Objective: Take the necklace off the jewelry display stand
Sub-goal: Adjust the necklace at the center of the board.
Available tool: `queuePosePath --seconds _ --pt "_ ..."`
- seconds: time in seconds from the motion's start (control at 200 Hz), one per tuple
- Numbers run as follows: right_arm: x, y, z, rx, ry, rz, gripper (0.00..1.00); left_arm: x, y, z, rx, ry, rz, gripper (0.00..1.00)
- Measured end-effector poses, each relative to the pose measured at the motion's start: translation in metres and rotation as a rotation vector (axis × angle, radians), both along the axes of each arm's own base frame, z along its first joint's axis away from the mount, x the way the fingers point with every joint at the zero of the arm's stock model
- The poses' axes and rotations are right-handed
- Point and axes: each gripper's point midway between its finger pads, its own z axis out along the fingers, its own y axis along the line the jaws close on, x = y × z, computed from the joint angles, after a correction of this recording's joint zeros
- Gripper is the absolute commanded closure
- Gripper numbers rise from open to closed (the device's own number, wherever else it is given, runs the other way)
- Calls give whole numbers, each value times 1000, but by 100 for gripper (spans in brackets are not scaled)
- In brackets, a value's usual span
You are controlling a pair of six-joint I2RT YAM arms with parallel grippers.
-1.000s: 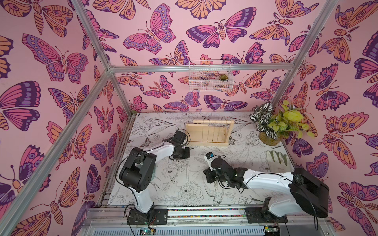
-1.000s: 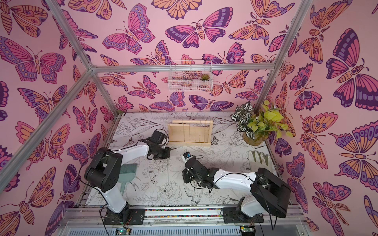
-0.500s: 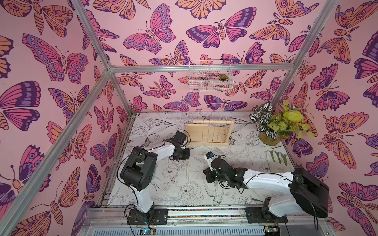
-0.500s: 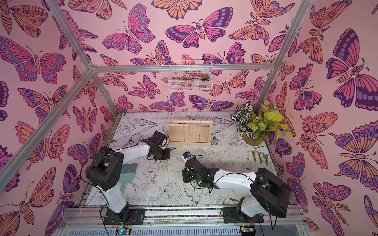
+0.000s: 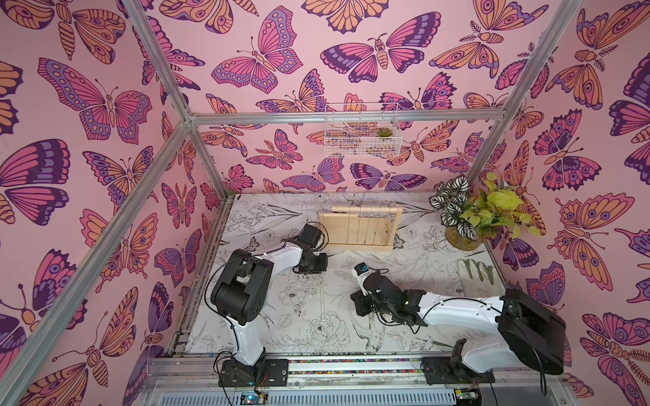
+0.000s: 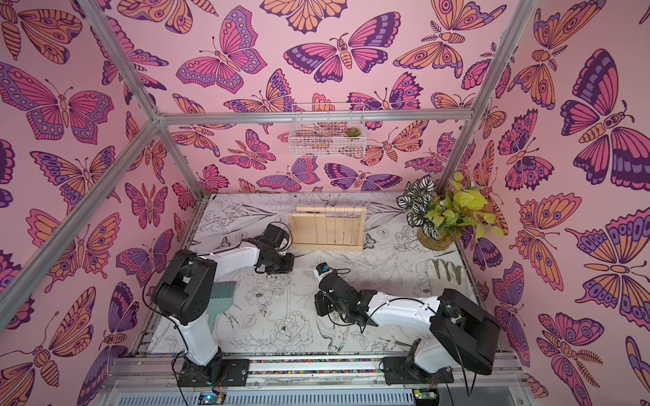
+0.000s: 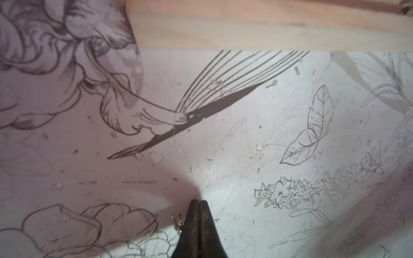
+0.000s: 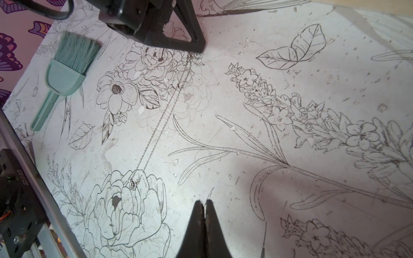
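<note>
The necklace [image 8: 161,125], a thin silver chain, lies stretched across the flower-print table mat. It is off the pale wooden jewelry display stand [image 5: 358,228], which stands at the back of the mat. The chain's pendant [image 8: 133,184] rests near my right gripper [image 8: 203,201], which is shut and holds nothing. Its clasp [image 7: 177,221] lies on the mat right beside my left gripper [image 7: 199,201]. That gripper's jaws are pressed together with nothing seen between them, and its tip [image 8: 200,48] sits low just in front of the stand's base [image 7: 245,29].
A teal brush [image 8: 67,67] lies by the left arm's side of the mat. A potted plant [image 5: 467,214] stands at the back right with a pale glove [image 5: 475,270] in front of it. A white wire basket [image 5: 362,135] hangs on the back wall.
</note>
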Motion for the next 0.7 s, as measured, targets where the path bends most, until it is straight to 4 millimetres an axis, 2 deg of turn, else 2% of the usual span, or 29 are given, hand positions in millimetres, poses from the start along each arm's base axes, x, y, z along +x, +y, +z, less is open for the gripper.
queuePosePath --seconds 0.701 --pt "-2 -8 -9 -20 12 -8 100 29 -6 0 14 -45 8 100"
